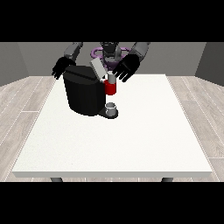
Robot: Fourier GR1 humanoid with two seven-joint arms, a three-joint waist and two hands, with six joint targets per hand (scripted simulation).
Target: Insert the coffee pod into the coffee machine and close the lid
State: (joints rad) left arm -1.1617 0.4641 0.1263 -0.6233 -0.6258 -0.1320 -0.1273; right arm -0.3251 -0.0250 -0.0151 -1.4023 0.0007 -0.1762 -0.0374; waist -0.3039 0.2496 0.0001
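The white table (131, 144) fills the lower and middle frame, its near edge a thin pale slab with two dark leg stubs under it; the top is matte, flat and faintly speckled.

Going from the left: in the upper left of the frame the robot hand at the view's left (62, 68) hangs just behind the top rear corner of the coffee machine (84, 94). It is black, its fingers spread and pointing downward, curled round nothing. Whether it touches the machine's back edge cannot be told from this angle.

The coffee machine is a bulky, rounded black block, smooth and dull, standing on the table left of centre. Its lid (98, 68), a flat grey plate, is tilted up and open at the machine's upper right. Below the lid, at the machine's front right, sits a red cylindrical part (110, 88) with a pale grey top (111, 78); that top is the coffee pod, held over its holder. Lower down, a small grey cup (111, 107) stands upright on the machine's dark base plate.

Right of the lid, in the upper middle, the robot hand at the view's right (127, 68) has its black fingers pointing downward and to the left, just above and beside the pale top. It holds the coffee pod over the red holder.
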